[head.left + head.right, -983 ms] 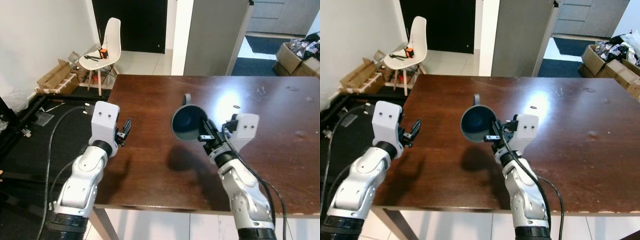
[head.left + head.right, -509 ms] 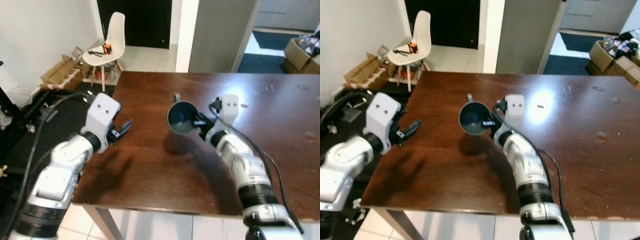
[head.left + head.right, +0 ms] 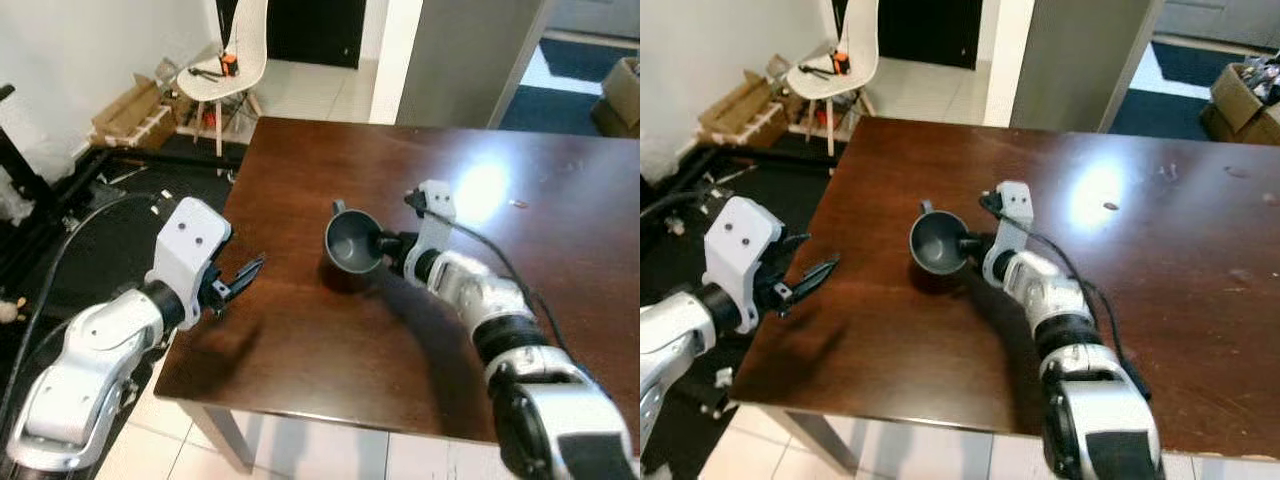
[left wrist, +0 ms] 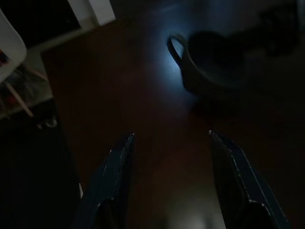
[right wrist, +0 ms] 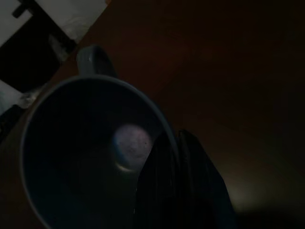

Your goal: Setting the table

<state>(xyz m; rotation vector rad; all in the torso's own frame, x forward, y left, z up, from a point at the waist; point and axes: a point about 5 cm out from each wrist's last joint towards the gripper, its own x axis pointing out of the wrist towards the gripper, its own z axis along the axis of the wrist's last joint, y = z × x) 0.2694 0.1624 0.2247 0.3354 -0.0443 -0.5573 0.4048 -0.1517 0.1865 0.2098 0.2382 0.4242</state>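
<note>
A dark grey mug (image 3: 349, 241) with its handle turned away from me stands low over the dark wooden table (image 3: 340, 340), tilted a little toward me. My right gripper (image 3: 383, 243) is shut on the mug's rim, one finger (image 5: 159, 176) inside and one outside. The wrist view looks down into the mug (image 5: 90, 152) and its handle (image 5: 93, 59). My left gripper (image 3: 236, 280) is open and holds nothing, hovering by the table's left edge. From that wrist, both fingers (image 4: 119, 171) frame bare tabletop with the mug (image 4: 209, 67) beyond.
A white chair (image 3: 232, 55) with small items on its seat stands beyond the table's far left corner. Cardboard boxes (image 3: 130, 105) lie against the left wall. A grey pillar (image 3: 470, 60) rises behind the table. Black cables trail on the floor at left.
My right arm has reached forward and lowered the mug from mid-air to just above the tabletop. The camera has shifted, and my left gripper has stayed by the table's left edge.
</note>
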